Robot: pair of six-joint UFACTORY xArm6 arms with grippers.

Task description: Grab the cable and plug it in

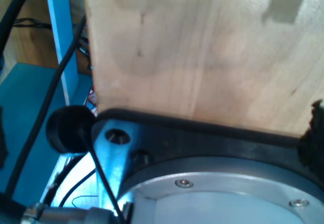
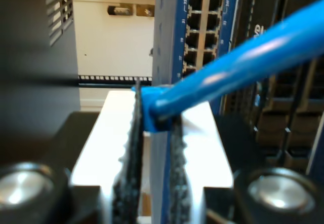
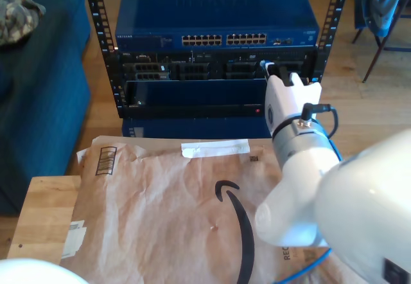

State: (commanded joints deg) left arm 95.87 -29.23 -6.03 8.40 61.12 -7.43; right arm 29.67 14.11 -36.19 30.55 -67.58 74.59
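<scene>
My second pincer (image 2: 154, 133) is clenched on the cable (image 2: 238, 64): the two dark ridged fingers (image 2: 132, 148) stand almost together, with the blue cable's end pinched between them near their tips, and the cable runs away slantwise from the grip. Just beyond the tips stands a blue switch (image 2: 202, 26) with rows of open ports; whether the cable's plug touches it cannot be told. In the exterior view the arm (image 3: 298, 130) reaches toward the rack (image 3: 218, 53) at the exterior view's right, over a counter covered with brown paper (image 3: 173, 207). My first pincer is open; its camera looks on a wooden board (image 1: 202, 46) and a metal ring (image 1: 217, 193).
</scene>
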